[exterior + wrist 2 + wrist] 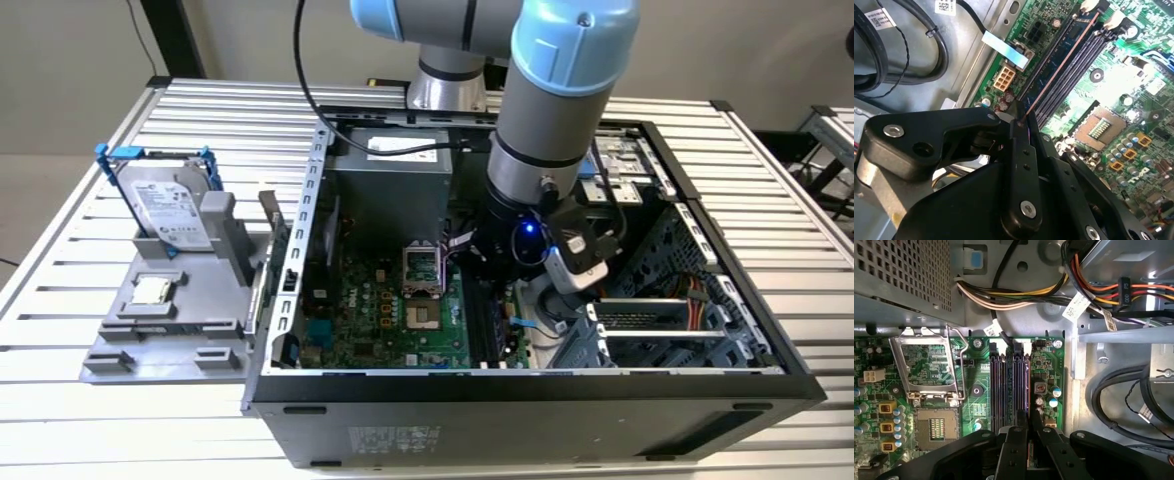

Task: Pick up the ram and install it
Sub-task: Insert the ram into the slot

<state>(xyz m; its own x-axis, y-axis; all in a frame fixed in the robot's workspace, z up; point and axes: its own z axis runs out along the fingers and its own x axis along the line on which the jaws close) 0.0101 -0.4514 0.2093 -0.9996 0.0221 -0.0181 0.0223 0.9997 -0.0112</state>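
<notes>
The ram (pixel 1061 52) is a thin blue-green stick seen edge-on, running along the black memory slots (pixel 1089 55) of the motherboard inside the open computer case (pixel 534 385). My gripper (pixel 1021 122) is shut on its near end, the two black fingers (pixel 1016 440) pressed close together on either side of it. In the first wrist view the ram (pixel 1019 385) stands in line with the slots (pixel 999 385), directly beyond my gripper (pixel 1027 422). White slot latches (pixel 1114 20) sit at the far end. In the exterior view my gripper (pixel 514 300) is low inside the case.
An open processor socket (pixel 936 427) with its raised metal frame (pixel 929 365) lies beside the slots. Bundled cables (pixel 1004 295) and the power supply (pixel 387 185) crowd the case. Outside, a grey fixture (pixel 160 350) carries a hard drive in a blue bracket (pixel 167 205) and a small processor chip (pixel 151 290).
</notes>
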